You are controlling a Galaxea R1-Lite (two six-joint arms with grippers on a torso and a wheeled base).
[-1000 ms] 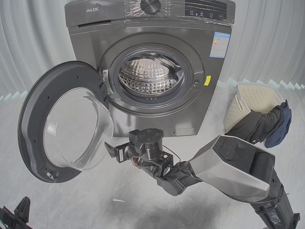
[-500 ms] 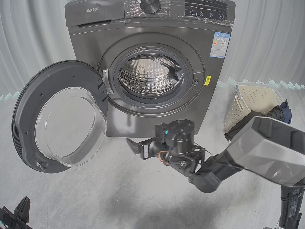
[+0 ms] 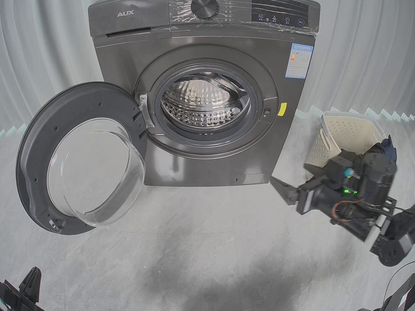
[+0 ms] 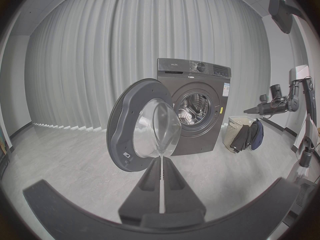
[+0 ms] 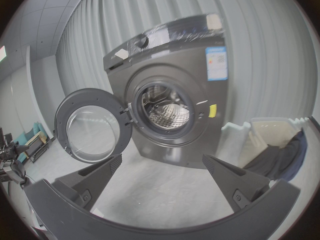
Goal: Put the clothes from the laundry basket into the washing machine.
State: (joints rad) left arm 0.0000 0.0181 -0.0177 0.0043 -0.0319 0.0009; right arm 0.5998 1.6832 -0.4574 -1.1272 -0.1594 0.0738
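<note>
Clothes (image 4: 248,136) are all draped over the laundry basket (image 3: 348,130) right now. Looks like two pieces, a dark grey or black one and a navy one. Both are slung over the basket's rim and hang down the outside toward the floor (image 3: 194,247). The basket's a cream perforated thing standing on the floor just beside the washing machine (image 3: 129,57), on the robot's right of it.

Right gripper (image 3: 289,173) is wide open, its two fingers spread well apart with nothing between them, and it isn't touching anything. It hangs in the air in front of the basket, near the draped clothes but up clear of them, fingers pointing over toward the machine.

Left gripper (image 4: 161,162) is down low and well apart from all that, off on the robot's left, facing the open door. Its fingers are pressed together with only a hairline slit between them, and it's holding nothing.

Washer door (image 3: 43,152) is swung right out to the left on its hinge, clear bowl window bulging out, and you can see the steel drum (image 3: 203,102) through the round opening. Pale pleated curtain (image 3: 43,44) runs behind the whole lot.
</note>
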